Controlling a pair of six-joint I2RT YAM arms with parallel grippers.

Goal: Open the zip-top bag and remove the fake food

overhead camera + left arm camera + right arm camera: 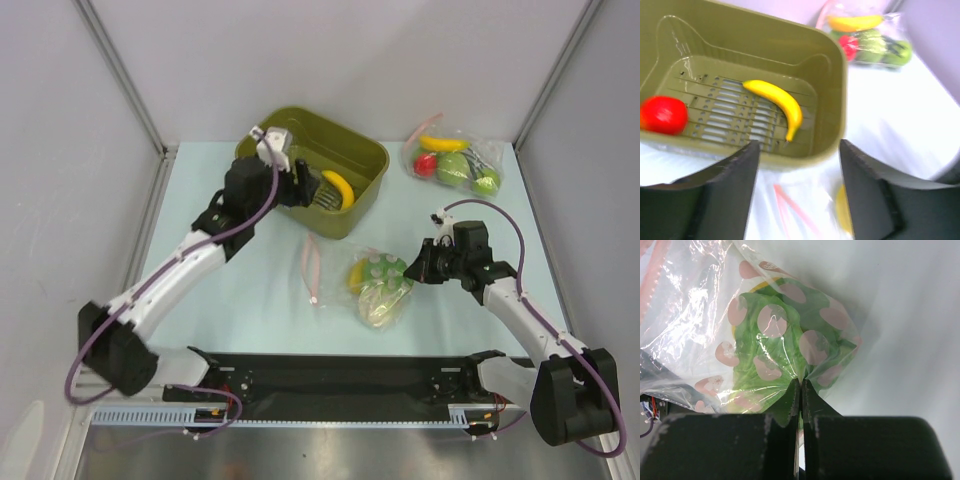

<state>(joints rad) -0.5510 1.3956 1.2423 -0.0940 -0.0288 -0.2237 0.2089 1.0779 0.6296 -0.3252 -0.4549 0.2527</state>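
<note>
The zip-top bag (345, 272) lies on the table in front of the bin, its pink zip strip (312, 266) at its left end. Inside it I see the pale green cabbage (386, 290) and a small yellow piece (357, 275). My right gripper (413, 272) is shut on the bag's right end; in the right wrist view the jaws (801, 385) pinch the plastic (690, 315) just past the cabbage (765, 347). My left gripper (305, 192) hangs open and empty over the olive bin (372, 158). The banana (776, 99) and the red fruit (662, 115) lie in the bin.
A second clear bag (455, 160) with a banana, red and bright green fruits lies at the back right; it also shows in the left wrist view (870, 35). Grey walls close the table on the left, back and right.
</note>
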